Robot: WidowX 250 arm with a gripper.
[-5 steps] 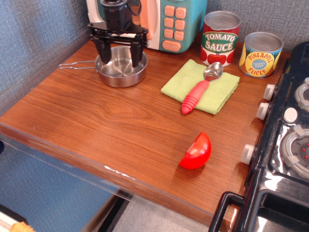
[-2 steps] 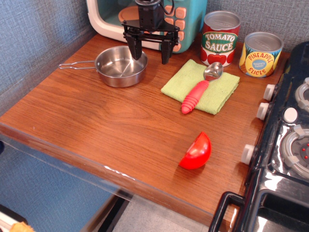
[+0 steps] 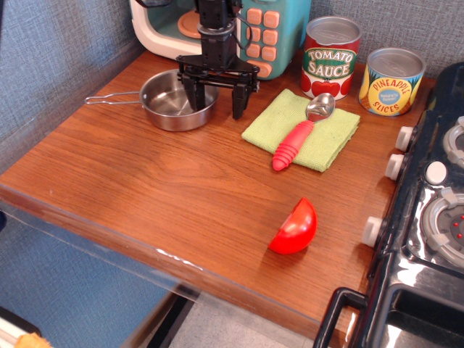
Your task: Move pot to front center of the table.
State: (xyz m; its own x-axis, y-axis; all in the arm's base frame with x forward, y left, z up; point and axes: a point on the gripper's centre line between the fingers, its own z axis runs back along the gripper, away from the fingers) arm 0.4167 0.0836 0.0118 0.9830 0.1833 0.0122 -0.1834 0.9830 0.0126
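The pot (image 3: 168, 101) is a small shiny steel pan with a thin wire handle pointing left. It sits at the back left of the brown wooden table (image 3: 167, 188). My black gripper (image 3: 216, 106) is open and low over the pot's right rim. Its left finger (image 3: 193, 96) reaches inside the pot near the rim, and its right finger stands outside on the table side. Whether the fingers touch the rim cannot be told. Nothing is held.
A green cloth (image 3: 304, 127) carries a red-handled scoop (image 3: 297, 138). A red half tomato (image 3: 296, 227) lies front right. A tomato sauce can (image 3: 330, 56) and a pineapple can (image 3: 391, 81) stand at the back. A toy microwave (image 3: 254, 32) is behind the gripper and a black stove (image 3: 435, 217) on the right.
My gripper moved right from over the pot's middle, then came down at its right rim, staying open. The pot has shifted slightly to the left.
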